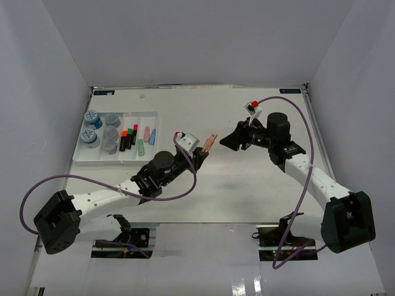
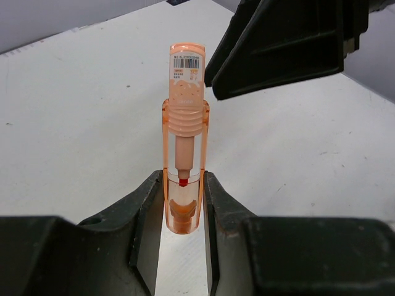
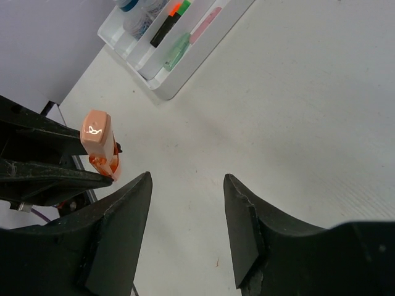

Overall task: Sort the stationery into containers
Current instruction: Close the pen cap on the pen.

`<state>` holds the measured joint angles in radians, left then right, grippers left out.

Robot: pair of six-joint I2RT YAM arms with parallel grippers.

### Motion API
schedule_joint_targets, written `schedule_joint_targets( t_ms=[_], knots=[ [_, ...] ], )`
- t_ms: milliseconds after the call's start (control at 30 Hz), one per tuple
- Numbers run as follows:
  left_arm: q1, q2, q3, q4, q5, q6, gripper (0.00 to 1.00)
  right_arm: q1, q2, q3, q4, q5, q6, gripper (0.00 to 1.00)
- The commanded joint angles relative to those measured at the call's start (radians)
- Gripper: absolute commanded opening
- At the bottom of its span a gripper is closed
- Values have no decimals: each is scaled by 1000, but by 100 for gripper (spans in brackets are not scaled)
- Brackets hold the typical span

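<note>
My left gripper (image 1: 201,156) is shut on the cap end of a pastel orange marker (image 1: 210,142), which sticks up and away from it above the table's middle. The left wrist view shows the marker (image 2: 184,123) clamped between both jaws of the left gripper (image 2: 183,179). My right gripper (image 1: 227,141) hovers just right of the marker's tip, open with nothing in it. From the right wrist, the marker (image 3: 99,139) sits left of the right gripper (image 3: 188,185), outside its jaws. The white tray (image 1: 99,158) lies at the far left.
The tray (image 3: 185,79) holds blue-lidded jars (image 1: 92,117), clear grey jars (image 1: 111,132), black highlighters (image 1: 128,139) and pastel markers (image 1: 148,135) in separate compartments. White walls enclose the table on three sides. Purple cables trail from both arms.
</note>
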<state>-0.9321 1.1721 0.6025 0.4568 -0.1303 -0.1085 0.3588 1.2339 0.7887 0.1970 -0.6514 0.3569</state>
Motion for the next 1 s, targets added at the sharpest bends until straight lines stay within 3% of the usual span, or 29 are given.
schedule_joint_targets(
  t_ms=[0,100,300,967],
  knots=[
    [4,-52,-23,72,-3,85,22,-9,-42,101,-197,61,-98,57],
    [4,-58,-18,66,-26,145,22,-9,-48,208,-374,78,-137,58],
    [4,-43,13,37,1,207,23,-7,-31,391,-533,33,-147,62],
    [4,-9,57,14,63,256,25,98,104,512,-558,15,-104,61]
  ],
)
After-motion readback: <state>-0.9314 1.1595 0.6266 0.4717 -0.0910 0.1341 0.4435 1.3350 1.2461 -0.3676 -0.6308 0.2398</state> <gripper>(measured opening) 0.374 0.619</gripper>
